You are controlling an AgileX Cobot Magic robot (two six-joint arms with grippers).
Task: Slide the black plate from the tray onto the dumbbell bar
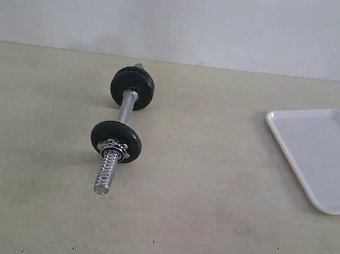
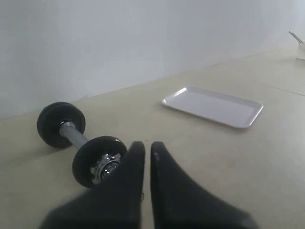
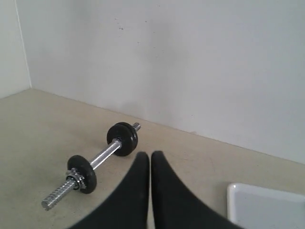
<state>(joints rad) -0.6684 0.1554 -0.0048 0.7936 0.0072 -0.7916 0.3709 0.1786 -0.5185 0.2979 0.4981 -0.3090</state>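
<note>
We find the tray [image 1: 323,153] bare and discs [image 1: 116,140] on the bar [image 1: 127,106]; the task seems done. Left tool [image 2: 147,147] and right tool [image 3: 150,155] are clenched, empty.

left claw [image 2: 147,149]: matt black, two smooth halves tapering to rounded tips | right claw [image 3: 150,156]: same black, tapered, smooth

Dumbbell bar [image 1: 128,104]: bright chrome metal, coarsely threaded end.
Black discs [image 1: 101,134]: matt, dull.
Tray [image 1: 323,153]: smooth white plastic, faint sheen.
Table [image 1: 208,220]: matt beige, lightly scuffed.
</note>
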